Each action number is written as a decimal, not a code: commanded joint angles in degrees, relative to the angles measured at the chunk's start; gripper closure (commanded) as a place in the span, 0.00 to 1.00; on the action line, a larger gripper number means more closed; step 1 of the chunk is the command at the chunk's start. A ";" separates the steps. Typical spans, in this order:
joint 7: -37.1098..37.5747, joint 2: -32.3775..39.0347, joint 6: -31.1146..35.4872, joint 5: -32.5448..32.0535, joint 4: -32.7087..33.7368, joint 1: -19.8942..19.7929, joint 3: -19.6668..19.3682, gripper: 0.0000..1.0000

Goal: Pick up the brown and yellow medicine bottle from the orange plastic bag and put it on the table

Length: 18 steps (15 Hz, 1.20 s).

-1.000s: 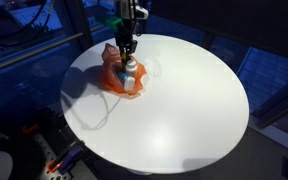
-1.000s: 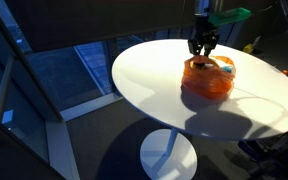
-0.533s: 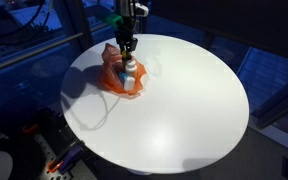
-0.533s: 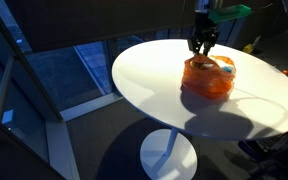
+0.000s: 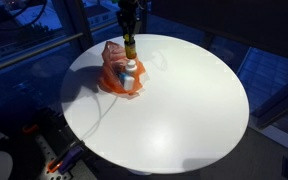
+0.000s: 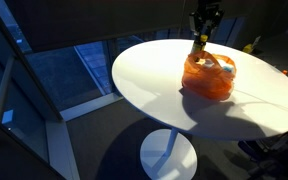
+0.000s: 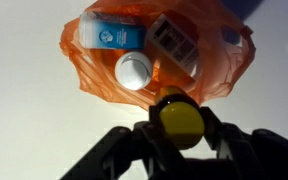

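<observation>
So the gripper (image 5: pixel 130 38) is clamping down on the bottle (image 5: pixel 130 47). In both exterior views you can see the brown body with the yellow cap hanging between the jaws, right over the open top of the bag (image 5: pixel 112 78). In an exterior view the bottle (image 6: pixel 197 45) is hanging from the gripper (image 6: pixel 202 33), and the bag (image 6: pixel 206 80) is slumping on the table (image 6: pixel 154 80) just below that. I can't tell whether the bottom of the bottle is fully clear of the plastic or brushing it.

In the wrist view the yellow cap (image 7: pixel 179 118) is filling the middle, with the dark fingers (image 7: pixel 146 137) squeezing it from both sides. Past the fingertips the bag (image 7: pixel 84 70) is lying open on the table (image 7: pixel 24 100), and the other stuff is sitting inside it: a blue and white box (image 7: pixel 114 35), a white-capped bottle (image 7: pixel 134 70) and a barcode box (image 7: pixel 174 40).

The bag is resting toward the edge of the round table (image 5: pixel 184 110), straight below the gripper.
</observation>
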 commanded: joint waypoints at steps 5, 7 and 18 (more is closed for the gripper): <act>1.70 1.42 -8.53 1.71 10.27 -3.46 -1.44 0.80; 2.08 1.76 -9.14 1.87 11.73 -4.59 -2.14 0.80; 1.95 4.62 -9.36 2.41 12.22 -11.71 -6.81 0.80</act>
